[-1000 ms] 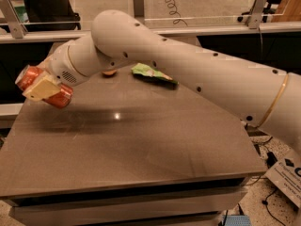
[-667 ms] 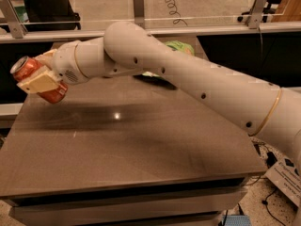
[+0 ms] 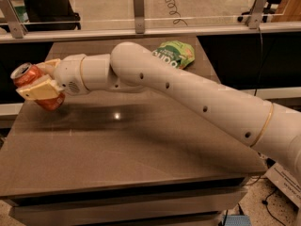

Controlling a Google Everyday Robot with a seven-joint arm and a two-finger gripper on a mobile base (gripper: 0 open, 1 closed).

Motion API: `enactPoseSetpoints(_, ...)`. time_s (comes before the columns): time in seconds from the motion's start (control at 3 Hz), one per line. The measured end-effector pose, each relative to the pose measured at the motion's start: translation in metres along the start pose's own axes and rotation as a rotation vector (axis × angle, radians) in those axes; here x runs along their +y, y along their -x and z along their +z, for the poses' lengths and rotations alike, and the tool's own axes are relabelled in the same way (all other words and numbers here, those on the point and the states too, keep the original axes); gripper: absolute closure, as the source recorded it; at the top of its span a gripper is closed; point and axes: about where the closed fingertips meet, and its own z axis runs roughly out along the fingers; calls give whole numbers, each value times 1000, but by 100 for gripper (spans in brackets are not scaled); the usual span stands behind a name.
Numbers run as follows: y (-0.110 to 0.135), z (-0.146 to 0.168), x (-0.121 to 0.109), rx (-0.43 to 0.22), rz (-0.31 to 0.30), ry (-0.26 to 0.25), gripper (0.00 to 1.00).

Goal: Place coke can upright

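So, my gripper (image 3: 35, 80) is out at 9 o'clock in the view, over the left edge of the table (image 3: 141, 145), and its two fingers are pressed onto the can (image 3: 29, 74) from either side, one pad across the front and one behind. The can sits between them, tilted, its silver top leaning up toward 10 o'clock and its red base pointing down toward 4 o'clock. The base is close above the tabletop; I cannot tell whether it touches yet, but it looks just clear. My arm (image 3: 188, 95) stretches across the table from 4 o'clock, and a green bag (image 3: 176, 54) lies at 12 o'clock, well apart from the can.

As I judge it, the pickup is done and the placing is not. What is left is to roll my wrist until the can stands straight, lower it so the base sits flat, then spread my fingers and back off without knocking it.
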Motion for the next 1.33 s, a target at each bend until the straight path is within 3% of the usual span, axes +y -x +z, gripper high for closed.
enactPoseSetpoints(0.67, -29, -11, 11, -27, 57, -30, 100)
enactPoseSetpoints(1.33, -29, -14, 11, -30, 64, -35, 59)
